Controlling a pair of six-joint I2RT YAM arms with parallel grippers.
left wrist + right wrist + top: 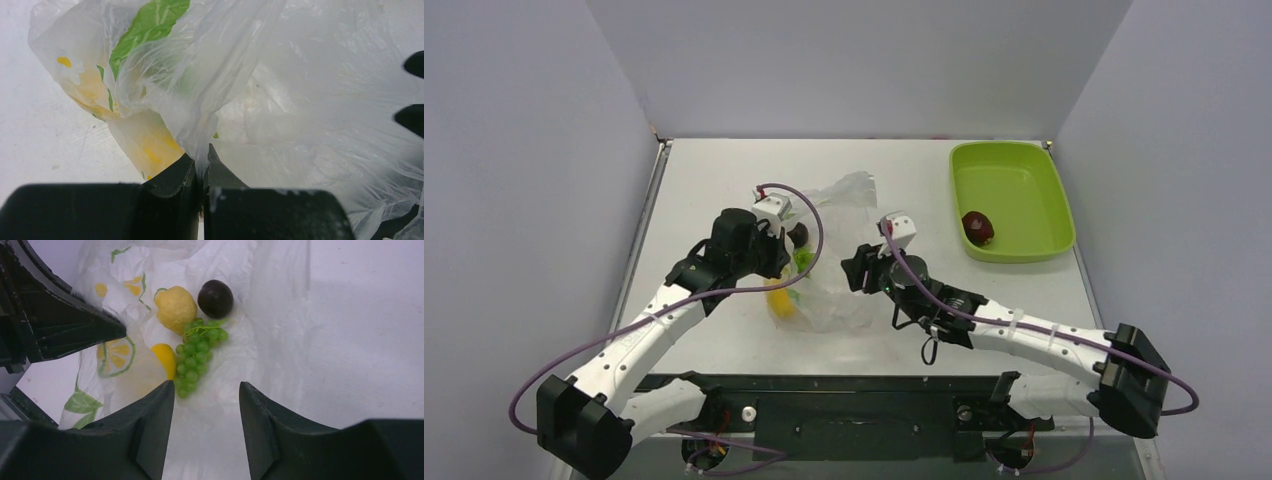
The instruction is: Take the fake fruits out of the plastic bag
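Observation:
The clear flower-printed plastic bag lies mid-table between both arms. My left gripper is shut on a fold of the bag's film at its left side. My right gripper is open and empty at the bag's right side, looking into it. Inside the bag, in the right wrist view, lie a yellow lemon, a dark reddish plum, a green grape bunch and a second yellow fruit. Another dark red fruit lies in the tray.
A lime-green tray stands at the back right of the table. Grey walls close in the table on the left, back and right.

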